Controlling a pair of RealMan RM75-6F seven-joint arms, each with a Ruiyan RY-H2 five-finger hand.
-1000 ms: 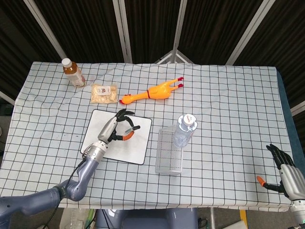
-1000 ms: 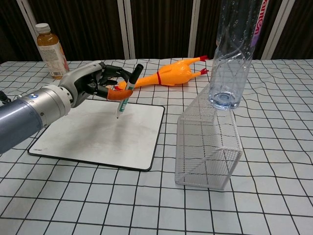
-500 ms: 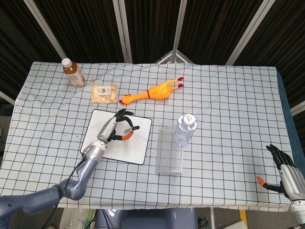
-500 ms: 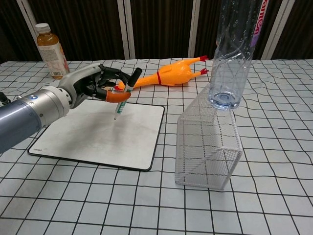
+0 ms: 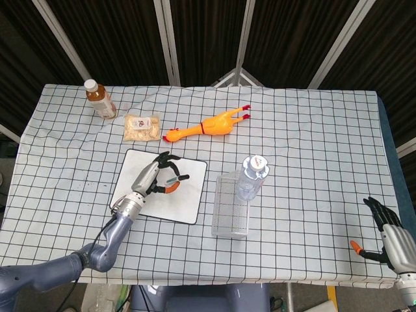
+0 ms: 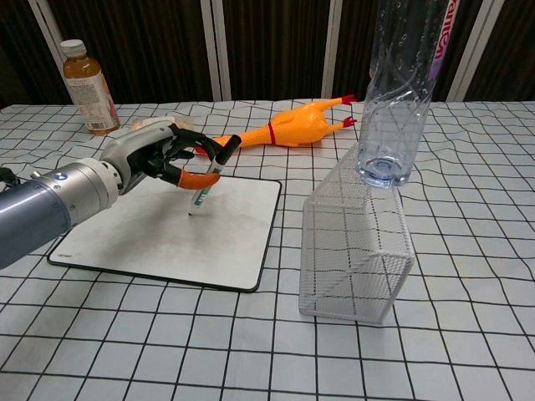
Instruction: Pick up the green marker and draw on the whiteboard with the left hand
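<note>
My left hand (image 6: pixel 159 157) (image 5: pixel 154 174) grips the green marker (image 6: pixel 205 180), which tilts with its black cap end up and its tip down on or just above the whiteboard (image 6: pixel 142 242) (image 5: pixel 188 201). The hand hovers over the board's middle. The board lies flat on the checked cloth, left of centre. My right hand (image 5: pixel 383 227) shows only in the head view, at the table's near right corner, fingers spread and holding nothing.
A wire mesh basket (image 6: pixel 355 242) (image 5: pixel 232 207) lies on its side right of the board, with a clear water bottle (image 6: pixel 399 92) (image 5: pixel 251 178) standing on top of it. A rubber chicken (image 6: pixel 292 125) (image 5: pixel 208 125), a snack bag (image 5: pixel 142 127) and a tea bottle (image 6: pixel 86 88) (image 5: pixel 100 99) sit farther back.
My left hand has moved down toward the board, carrying the marker lower; the marker's tip has moved leftward over the board. The right hand is unmoved.
</note>
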